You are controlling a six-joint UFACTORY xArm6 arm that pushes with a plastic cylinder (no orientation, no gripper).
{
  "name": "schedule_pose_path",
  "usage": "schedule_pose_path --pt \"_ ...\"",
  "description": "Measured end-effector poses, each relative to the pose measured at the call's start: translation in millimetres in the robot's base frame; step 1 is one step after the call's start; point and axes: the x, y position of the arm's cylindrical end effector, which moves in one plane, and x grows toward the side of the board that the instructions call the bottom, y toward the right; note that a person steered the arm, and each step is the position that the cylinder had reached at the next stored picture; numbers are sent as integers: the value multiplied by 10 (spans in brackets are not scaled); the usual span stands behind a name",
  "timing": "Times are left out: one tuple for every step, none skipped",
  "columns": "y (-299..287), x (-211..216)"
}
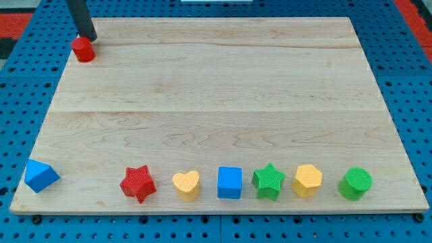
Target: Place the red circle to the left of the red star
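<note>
The arm carries no gripper; it ends in a plain dark rod, so there are no jaws to stand apart or together. The rod's tip (89, 38) rests near the top left corner of the wooden board (216, 101).

The red circle (83, 49) sits in that same corner, just below the tip and slightly toward the view's left. The two appear to be touching or very nearly so; the exact contact cannot be confirmed from this angle.

The red star (138, 183) lies in the row along the view's bottom edge, well apart from the red circle. To its left, near the bottom left corner, sits a blue block (40, 175) of angular shape. To its right, in order: a yellow heart (186, 183), a blue cube (229, 182), a green star (268, 181), a yellow hexagon (308, 180) and a green cylinder (356, 183).

Governing relation: the tip stands on the upper side of the red circle, and the target spot, the gap between the blue block and the red star, lies far toward the view's bottom. The tip therefore looks correctly placed for a downward push. The path runs almost straight down the board's left side, with a slight drift to the right. The task appears to be at its start. Main risk, as judged: the round block slipping off the tip sideways during the long push.
</note>
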Motion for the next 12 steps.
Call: schedule_pose_path --pt "124 204" --pt "111 400" --pt "33 412" --pt "-112 396" --pt "-411 396" --pt "-518 558" --pt "-293 659" --pt "-138 704" --pt "7 719" --pt "52 782" --pt "59 900" --pt "161 1078"
